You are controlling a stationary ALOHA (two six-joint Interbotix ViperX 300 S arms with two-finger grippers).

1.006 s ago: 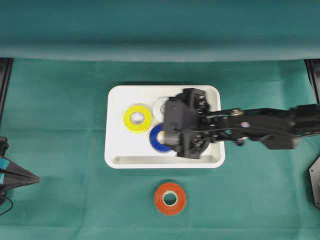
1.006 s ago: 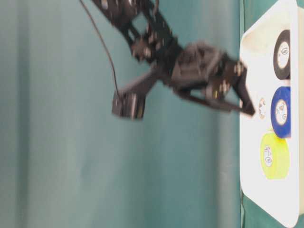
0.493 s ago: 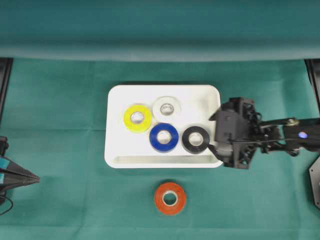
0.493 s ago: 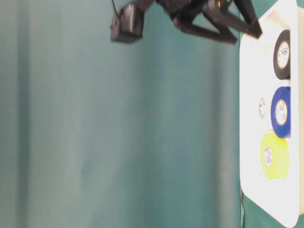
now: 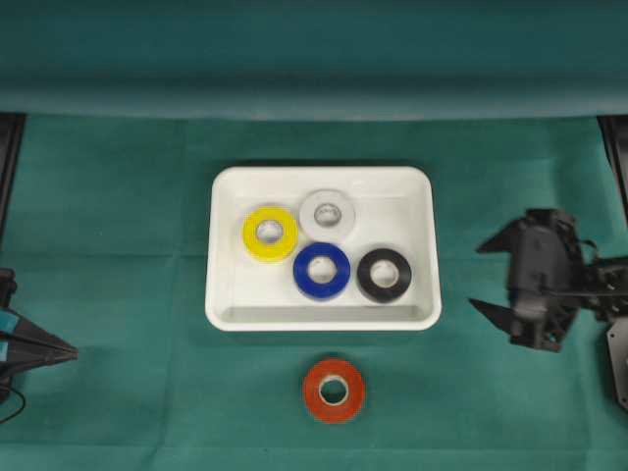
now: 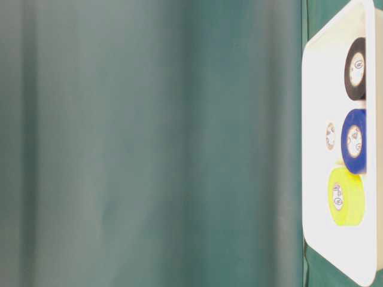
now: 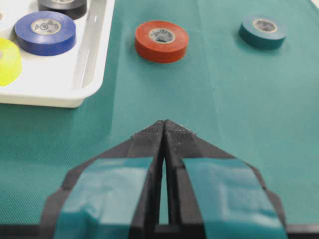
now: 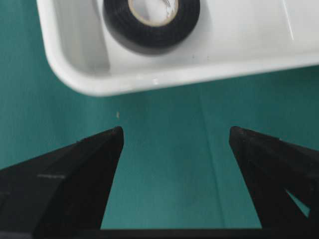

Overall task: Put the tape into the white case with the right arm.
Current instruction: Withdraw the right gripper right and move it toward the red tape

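The right arm's gripper point(image 5: 491, 277) hangs with jaws spread wide and empty, just off the white case point(image 5: 423, 247). The red tape point(image 5: 334, 390) lies flat on the bench below the case. Best to drop straight over it, straddling the ring. The left gripper point(image 7: 164, 130) rests pinched together.

right arm point(image 5: 538, 280) withdrawn from white case point(image 5: 235, 304), black roll point(image 5: 384, 274) uncovered

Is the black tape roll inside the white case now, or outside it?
Inside. The black tape roll lies flat within the white case, right of the blue roll, its rim enclosing it.
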